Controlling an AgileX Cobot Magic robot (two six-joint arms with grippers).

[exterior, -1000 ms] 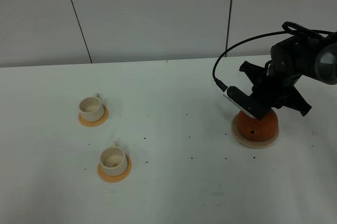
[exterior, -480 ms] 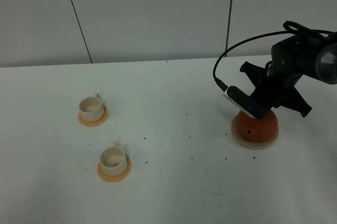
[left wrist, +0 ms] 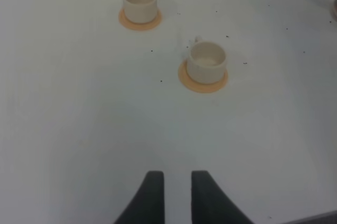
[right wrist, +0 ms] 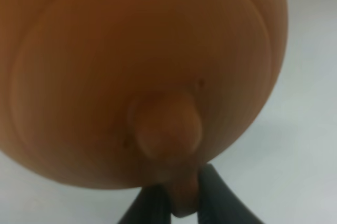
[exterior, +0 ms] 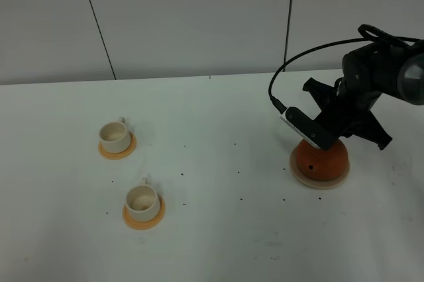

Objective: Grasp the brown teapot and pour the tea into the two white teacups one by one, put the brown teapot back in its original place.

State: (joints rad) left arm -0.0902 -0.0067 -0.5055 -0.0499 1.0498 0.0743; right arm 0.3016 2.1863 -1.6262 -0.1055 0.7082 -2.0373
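The brown teapot (exterior: 320,160) sits on its beige disc, the original place (exterior: 311,181), at the right of the table. My right gripper (right wrist: 181,199) is shut on the teapot's loop handle (right wrist: 184,200), just behind the knobbed lid (right wrist: 166,129). In the high view the right arm (exterior: 361,96) leans over the pot and hides the grip. The two white teacups (exterior: 114,136) (exterior: 141,198) stand on orange-tan saucers at the left, also seen from the left wrist (left wrist: 140,3) (left wrist: 207,61). My left gripper (left wrist: 177,195) hangs open above bare table, well short of the cups.
A black cable (exterior: 298,63) loops from the right arm over the table. Small dark specks (exterior: 240,172) dot the white tabletop between cups and teapot. A grey panelled wall (exterior: 199,17) runs behind the table's far edge.
The teapot and its disc have slid a touch to the left under the right arm. The cups have not moved.
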